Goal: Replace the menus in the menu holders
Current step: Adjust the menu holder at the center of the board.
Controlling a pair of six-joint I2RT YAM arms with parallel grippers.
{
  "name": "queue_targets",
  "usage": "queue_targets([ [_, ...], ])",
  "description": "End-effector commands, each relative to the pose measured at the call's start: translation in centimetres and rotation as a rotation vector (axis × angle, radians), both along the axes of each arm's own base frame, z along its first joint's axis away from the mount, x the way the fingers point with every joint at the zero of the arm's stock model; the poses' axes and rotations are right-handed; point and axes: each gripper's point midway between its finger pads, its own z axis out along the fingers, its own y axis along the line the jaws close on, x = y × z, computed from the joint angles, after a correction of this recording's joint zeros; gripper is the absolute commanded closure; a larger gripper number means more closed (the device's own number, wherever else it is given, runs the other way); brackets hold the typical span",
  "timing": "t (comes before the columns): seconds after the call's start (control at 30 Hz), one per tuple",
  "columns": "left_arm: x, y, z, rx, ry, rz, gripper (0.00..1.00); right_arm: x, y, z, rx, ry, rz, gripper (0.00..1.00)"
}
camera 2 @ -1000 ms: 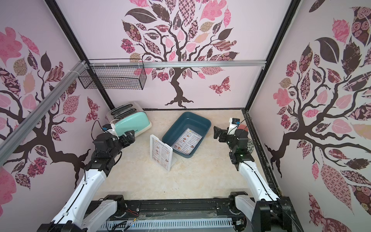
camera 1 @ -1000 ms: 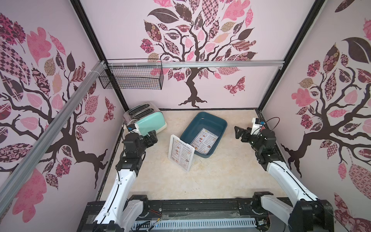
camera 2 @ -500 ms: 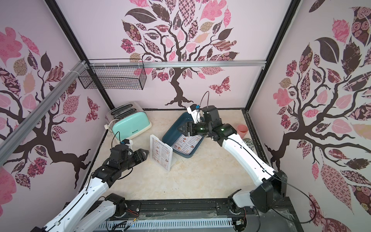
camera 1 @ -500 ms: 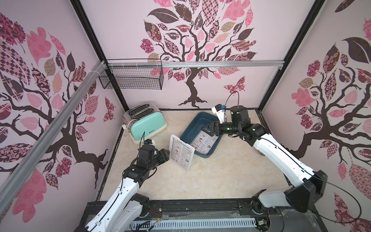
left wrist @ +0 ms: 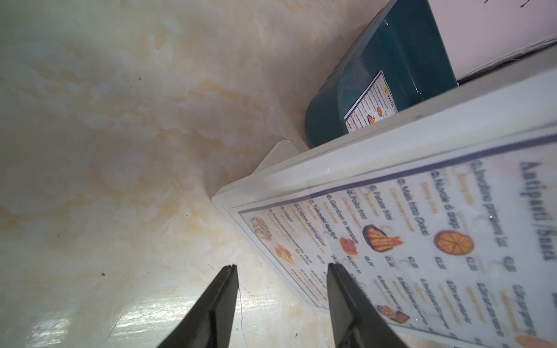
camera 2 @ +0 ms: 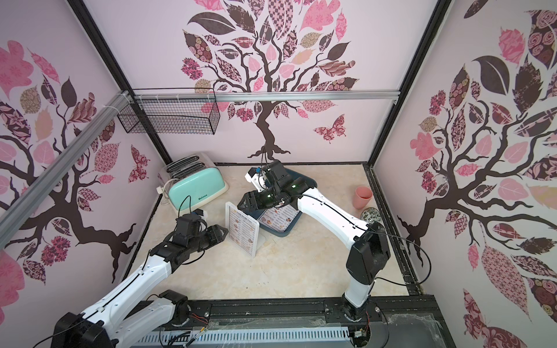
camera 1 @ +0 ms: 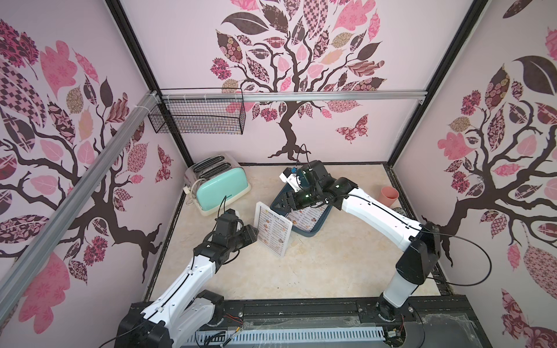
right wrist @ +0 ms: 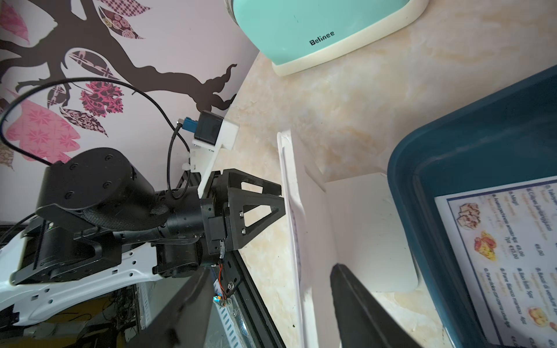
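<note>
The left claw (left wrist: 280, 269) is released: its 2 black fingers stand apart with nothing between the pads. It is low over the bench (camera 1: 301, 271), and its tips point at the printed face of the menu holder (camera 1: 281, 251). One finger crosses the holder's lower corner in the left wrist view, but I cannot tell whether it touches.

The right claw (right wrist: 272, 266) is also released, jaws apart. It hangs just above the holder's top edge, which runs between its 2 fingers in the right wrist view. No grip shows.

The holder stands upright near the middle of the bench, between the 2 claws, with 1 menu (camera 1: 272, 229) inside it, facing the left arm. Its flat foot lies just beside the dark teal tub (camera 1: 313, 233).

The second menu (camera 2: 278, 215) lies flat in the tub, partly hidden by the right arm in both top views.

A mint toaster (camera 1: 221, 188) sits towards the back left corner. A pink cup (camera 1: 388, 195) stands by the right wall, well apart from the holder.
</note>
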Motion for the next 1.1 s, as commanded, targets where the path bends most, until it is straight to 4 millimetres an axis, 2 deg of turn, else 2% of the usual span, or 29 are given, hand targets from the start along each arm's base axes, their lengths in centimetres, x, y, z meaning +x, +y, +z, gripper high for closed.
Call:
queue_targets([
  [0.0, 1.2, -0.2, 1.0, 0.019, -0.046, -0.006, 0.48, 1.1, 1.2, 1.1, 0.019, -0.022, -0.023, 0.31],
  [0.33, 2.9, -0.2, 1.3, 0.042, -0.054, 0.013, 0.5, 0.8, 3.0, 0.1, 0.034, 0.005, 0.0, 0.33],
  [0.43, 3.2, -0.1, 1.3, 0.042, -0.058, 0.024, 0.49, 0.4, 3.3, 0.2, 0.044, 0.01, 0.012, 0.33],
  [0.73, 3.6, -0.4, 1.1, 0.032, -0.056, 0.026, 0.49, -1.2, 3.5, -1.2, 0.035, 0.038, 0.036, 0.34],
  [0.9, 4.1, -0.7, 1.1, 0.039, -0.053, 0.012, 0.49, -1.8, 3.2, -0.7, 0.034, 0.043, 0.049, 0.34],
  [1.07, 4.4, -0.9, 1.1, 0.043, -0.048, -0.001, 0.49, -2.0, 2.8, 0.6, 0.045, 0.028, 0.038, 0.33],
])
